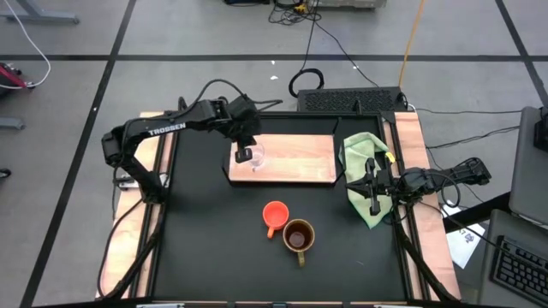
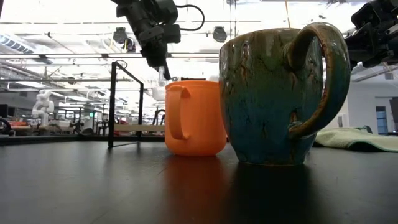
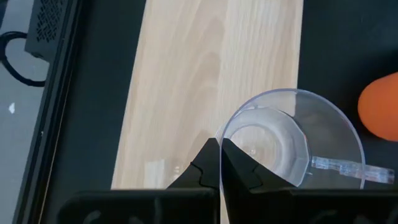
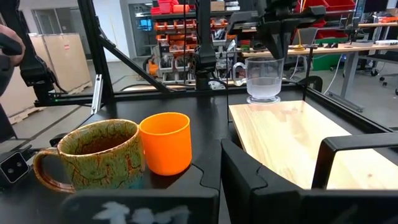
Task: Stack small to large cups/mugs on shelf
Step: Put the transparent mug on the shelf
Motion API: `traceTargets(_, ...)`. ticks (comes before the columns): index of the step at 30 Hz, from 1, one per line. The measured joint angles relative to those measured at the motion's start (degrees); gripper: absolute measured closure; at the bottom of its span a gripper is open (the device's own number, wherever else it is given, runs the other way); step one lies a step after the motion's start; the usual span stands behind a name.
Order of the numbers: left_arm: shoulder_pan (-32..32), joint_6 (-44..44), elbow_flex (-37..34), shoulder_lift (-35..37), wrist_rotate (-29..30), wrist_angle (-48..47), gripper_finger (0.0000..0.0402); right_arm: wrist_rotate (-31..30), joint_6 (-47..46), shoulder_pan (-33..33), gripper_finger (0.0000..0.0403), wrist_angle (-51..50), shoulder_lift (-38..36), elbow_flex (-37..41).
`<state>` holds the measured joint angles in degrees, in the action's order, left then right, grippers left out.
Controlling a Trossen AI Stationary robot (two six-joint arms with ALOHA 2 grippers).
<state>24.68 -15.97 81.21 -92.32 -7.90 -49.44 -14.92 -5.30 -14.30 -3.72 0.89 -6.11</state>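
On the matte black surface [image 1: 214, 248], the pale-grained wooden shelf [image 1: 295, 158] with its dark frame lies toward 12 o'clock, a rumpled light green cloth [image 1: 364, 162] at its 3 o'clock end. The left pincer [image 1: 246, 145], fully closed, grips the rim of the clear glass cup [image 1: 250, 156], which stands on the shelf's 9 o'clock end. The smooth orange mug [image 1: 274, 214] and glazed, mottled brown mug [image 1: 298, 236] touch near centre; the right pincer [image 1: 373, 201], closed and empty, hangs over the cloth, with an open workshop beyond.

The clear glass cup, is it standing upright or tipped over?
Upright: the clear glass cup stands on its base on the shelf, mouth up.
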Motion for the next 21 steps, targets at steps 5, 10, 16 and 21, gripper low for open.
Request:
traceTargets(5,0.2,0.2,-2.4,0.6,0.7,2.2,0.0401,0.0,0.0,0.0,0.0403,0.0,0.0,0.0)
traceTargets(10,0.3,0.6,-3.5,0.6,0.5,2.2,0.0401,0.0,0.1,0.0,0.0403,0.0,0.0,0.0)
traceTargets(16,0.5,1.4,-5.7,0.6,0.5,1.8,0.0401,0.0,0.2,0.0,0.0403,0.0,0.0,0.0)
traceTargets(21,0.6,2.1,-7.8,0.6,0.5,3.9,0.0401,0.0,0.2,0.0,0.0403,0.0,0.0,0.0)
